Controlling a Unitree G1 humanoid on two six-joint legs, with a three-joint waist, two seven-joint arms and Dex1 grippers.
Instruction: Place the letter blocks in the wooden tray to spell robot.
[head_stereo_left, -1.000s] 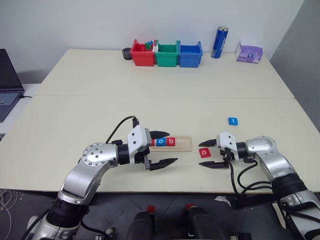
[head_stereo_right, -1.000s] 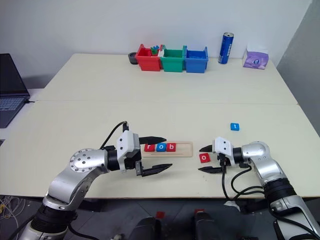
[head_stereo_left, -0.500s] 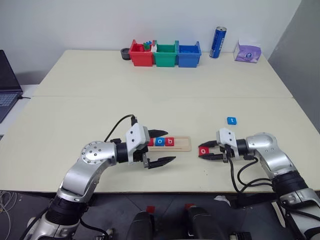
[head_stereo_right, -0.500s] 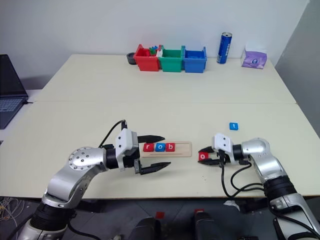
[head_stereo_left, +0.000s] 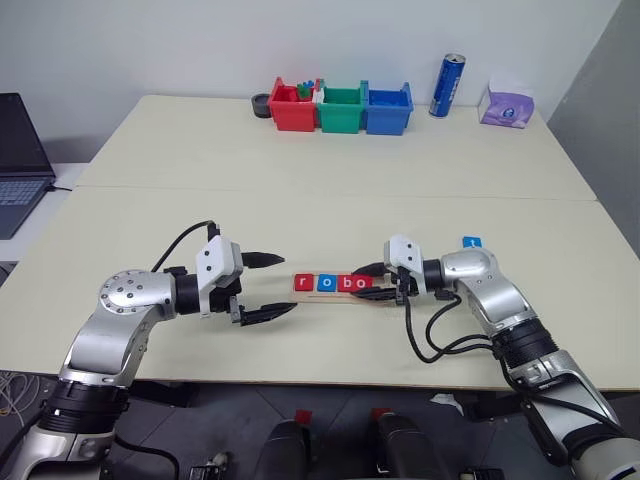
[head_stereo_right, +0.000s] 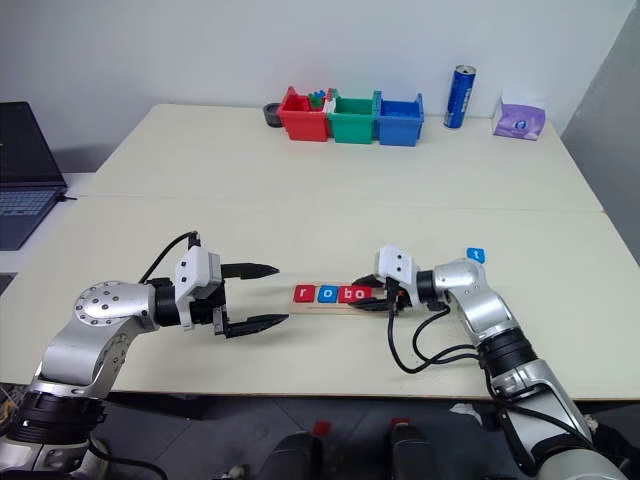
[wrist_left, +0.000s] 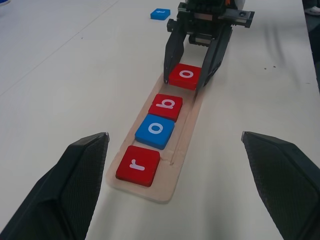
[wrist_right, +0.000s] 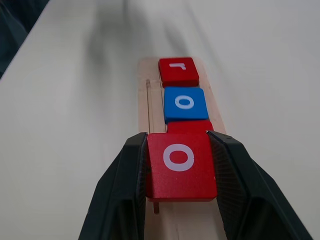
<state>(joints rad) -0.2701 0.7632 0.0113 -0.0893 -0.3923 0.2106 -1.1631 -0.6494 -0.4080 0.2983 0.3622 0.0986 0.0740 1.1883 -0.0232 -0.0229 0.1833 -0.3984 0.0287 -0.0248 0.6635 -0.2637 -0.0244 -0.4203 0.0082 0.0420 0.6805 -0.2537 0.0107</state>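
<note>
Right gripper (wrist_left: 192, 75) pinching a red o block (wrist_left: 185, 76) over the tray's fourth slot, left gripper (head_stereo_left: 262, 287) spread wide near the tray's other end, wooden tray (wrist_left: 186, 137) holding red r (wrist_left: 138, 165), blue o (wrist_left: 155, 130), red b (wrist_left: 166, 106), blue t block (head_stereo_left: 472, 242) on the table (head_stereo_left: 330, 190) beyond.

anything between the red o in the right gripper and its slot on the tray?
Nothing visible. The right gripper holds the red o right behind the b over the wooden tray; the tray beyond it is bare.
</note>
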